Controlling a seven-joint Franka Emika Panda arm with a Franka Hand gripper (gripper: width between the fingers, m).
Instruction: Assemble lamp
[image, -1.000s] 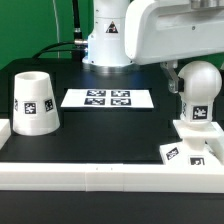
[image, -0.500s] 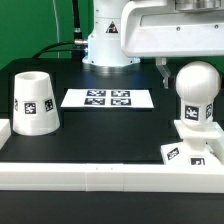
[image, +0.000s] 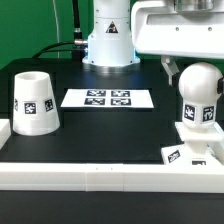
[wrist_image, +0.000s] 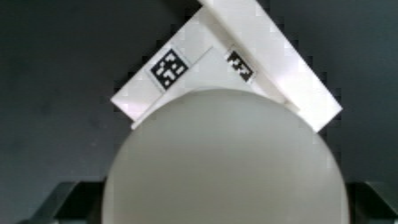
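White plastic tapered cup-like shade: upright on black counter, exterior view's left, wider end down, dark opening on top, tags facing out. White rounded bulb piece: upright, tagged on its lower part, standing on white flat square tagged base, exterior view's right, well apart from shade.

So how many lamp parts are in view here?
3. The shade stands at the exterior view's left; the bulb sits upright on the base at the exterior view's right. No others show.
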